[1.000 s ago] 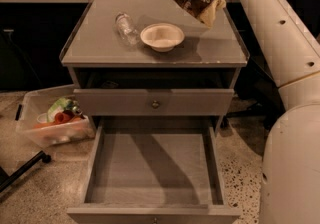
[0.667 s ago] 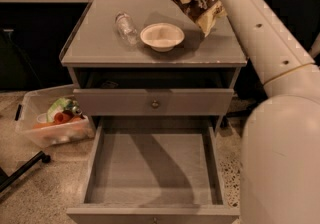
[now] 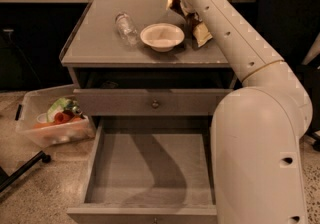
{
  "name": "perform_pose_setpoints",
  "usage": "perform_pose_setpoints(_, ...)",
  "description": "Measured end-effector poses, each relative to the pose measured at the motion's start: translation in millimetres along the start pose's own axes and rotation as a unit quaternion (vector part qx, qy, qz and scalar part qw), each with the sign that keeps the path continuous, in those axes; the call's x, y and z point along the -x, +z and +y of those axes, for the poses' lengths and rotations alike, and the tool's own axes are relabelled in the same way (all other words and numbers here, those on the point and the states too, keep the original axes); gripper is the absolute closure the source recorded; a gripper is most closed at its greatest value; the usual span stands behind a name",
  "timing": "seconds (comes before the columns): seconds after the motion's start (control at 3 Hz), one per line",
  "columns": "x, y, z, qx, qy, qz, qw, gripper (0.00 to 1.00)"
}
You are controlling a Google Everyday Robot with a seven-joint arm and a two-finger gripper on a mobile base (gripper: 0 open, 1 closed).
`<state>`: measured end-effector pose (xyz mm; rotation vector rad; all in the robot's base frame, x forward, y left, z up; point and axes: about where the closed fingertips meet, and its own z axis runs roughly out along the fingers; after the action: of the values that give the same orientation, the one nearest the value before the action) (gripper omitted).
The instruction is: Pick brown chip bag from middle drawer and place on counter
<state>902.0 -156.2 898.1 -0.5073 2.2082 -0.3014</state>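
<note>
Rightward on the counter [image 3: 100, 43], hand [image 3: 185, 11] at brown chip bag [image 3: 202, 32] near the edge.

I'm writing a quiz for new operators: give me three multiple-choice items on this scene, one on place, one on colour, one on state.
1. Where is the brown chip bag? A front left, low; B right rear over the counter, at the gripper; C out of view.
2. The bowl is: A white; B red; C blue.
3. The middle drawer is: A shut; B pulled open; C lifted out.
Answers: B, the bag shows at the counter's right rear; A, it looks cream-white; B, its grey floor shows.
</note>
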Motion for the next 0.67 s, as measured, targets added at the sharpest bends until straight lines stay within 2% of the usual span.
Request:
perform_pose_setpoints(0.33,-11.6,11.3,-6.6,-0.025,0.017,0.025,0.9992,0.59)
perform_pose_setpoints(0.67,-17.0,15.9,-12.3,-0.040,0.027,0.036,0.9982,0.36)
